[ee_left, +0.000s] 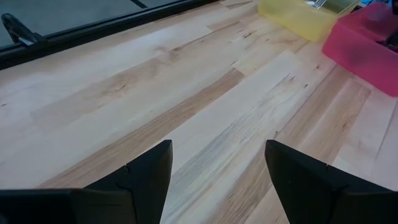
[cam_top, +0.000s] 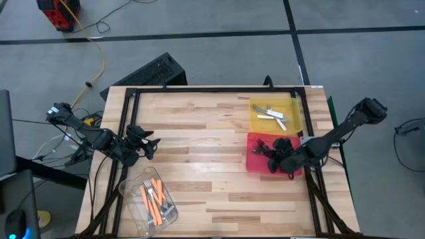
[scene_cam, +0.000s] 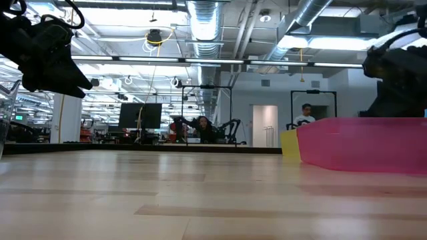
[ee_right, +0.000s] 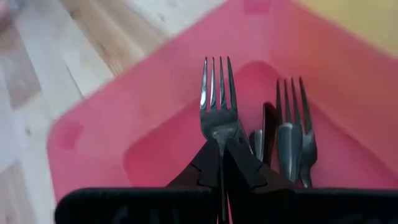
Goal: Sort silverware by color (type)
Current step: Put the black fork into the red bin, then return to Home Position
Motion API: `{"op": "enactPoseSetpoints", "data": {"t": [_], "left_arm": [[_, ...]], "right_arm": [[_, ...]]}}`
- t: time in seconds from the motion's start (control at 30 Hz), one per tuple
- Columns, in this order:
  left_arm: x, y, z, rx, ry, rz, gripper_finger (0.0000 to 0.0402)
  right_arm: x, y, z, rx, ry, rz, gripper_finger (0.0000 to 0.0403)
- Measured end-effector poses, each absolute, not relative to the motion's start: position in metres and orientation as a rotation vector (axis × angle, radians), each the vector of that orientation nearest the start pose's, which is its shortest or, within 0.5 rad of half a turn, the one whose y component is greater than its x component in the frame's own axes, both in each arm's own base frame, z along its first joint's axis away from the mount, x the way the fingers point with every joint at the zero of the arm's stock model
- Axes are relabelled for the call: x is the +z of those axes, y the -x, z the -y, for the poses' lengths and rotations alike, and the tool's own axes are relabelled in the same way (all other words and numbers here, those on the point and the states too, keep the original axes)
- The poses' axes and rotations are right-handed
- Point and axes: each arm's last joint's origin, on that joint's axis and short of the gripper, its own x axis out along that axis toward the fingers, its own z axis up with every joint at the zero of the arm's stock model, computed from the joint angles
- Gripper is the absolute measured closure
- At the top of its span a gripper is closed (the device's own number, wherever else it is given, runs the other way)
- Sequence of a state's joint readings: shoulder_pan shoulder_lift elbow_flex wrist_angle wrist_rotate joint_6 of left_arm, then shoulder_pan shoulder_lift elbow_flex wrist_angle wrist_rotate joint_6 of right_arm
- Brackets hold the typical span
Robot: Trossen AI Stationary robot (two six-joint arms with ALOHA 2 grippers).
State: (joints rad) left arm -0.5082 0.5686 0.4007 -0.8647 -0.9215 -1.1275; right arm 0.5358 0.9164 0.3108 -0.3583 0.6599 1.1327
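Where the table's near edge meets its left corner, a clear tub [cam_top: 151, 201] with orange forks [cam_top: 152, 197] and a few metal-tined pale ones inside. Just beyond, over the left edge, left gripper [cam_top: 147, 144], jaws apart and empty, fingers [ee_left: 149, 177] hovering above bare wood. Wide open planks [cam_top: 199, 153] from there across the middle to the trays, nothing lying between.

Toward the right edge, a red tray [cam_top: 260, 159] with dark forks [ee_right: 292, 137] heaped inside. Right gripper [cam_top: 273, 159] low over that tray, jaws pinched together on a dark fork [ee_right: 217, 99], tines pointing away from the wrist. Red tray wall close by the tines and left side of the held fork.

Farther, touching the red tray and near the far right corner, a yellow tray [cam_top: 292, 119] holding white-handled forks [cam_top: 273, 116]. Black frame rails [cam_top: 212, 89] along the far edge.

Beyond the table, an office hall with people [scene_cam: 305, 115] at desks. No readable writing anywhere.
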Motion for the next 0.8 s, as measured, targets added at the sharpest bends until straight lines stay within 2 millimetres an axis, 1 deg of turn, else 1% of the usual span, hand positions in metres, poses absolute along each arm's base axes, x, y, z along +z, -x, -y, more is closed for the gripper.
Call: {"op": "enactPoseSetpoints", "data": {"t": [0.27, 0.37, 0.53, 0.8], "left_arm": [[0.191, -0.092, 0.025, 0.726, 0.377, -0.456, 0.0159], [0.191, -0.092, 0.025, 0.727, 0.377, -0.455, 0.0159], [0.191, -0.092, 0.025, 0.727, 0.381, -0.454, 0.0159], [0.191, -0.092, 0.025, 0.728, 0.383, -0.453, 0.0159]], "right_arm": [[0.133, -0.139, -0.064, -0.538, -0.508, -0.721, 0.0371], [0.13, -0.141, -0.065, -0.535, -0.502, -0.738, 0.0363], [0.127, -0.142, -0.066, -0.539, -0.498, -0.759, 0.0332], [0.13, -0.143, -0.066, -0.53, -0.489, -0.758, 0.0268]]}}
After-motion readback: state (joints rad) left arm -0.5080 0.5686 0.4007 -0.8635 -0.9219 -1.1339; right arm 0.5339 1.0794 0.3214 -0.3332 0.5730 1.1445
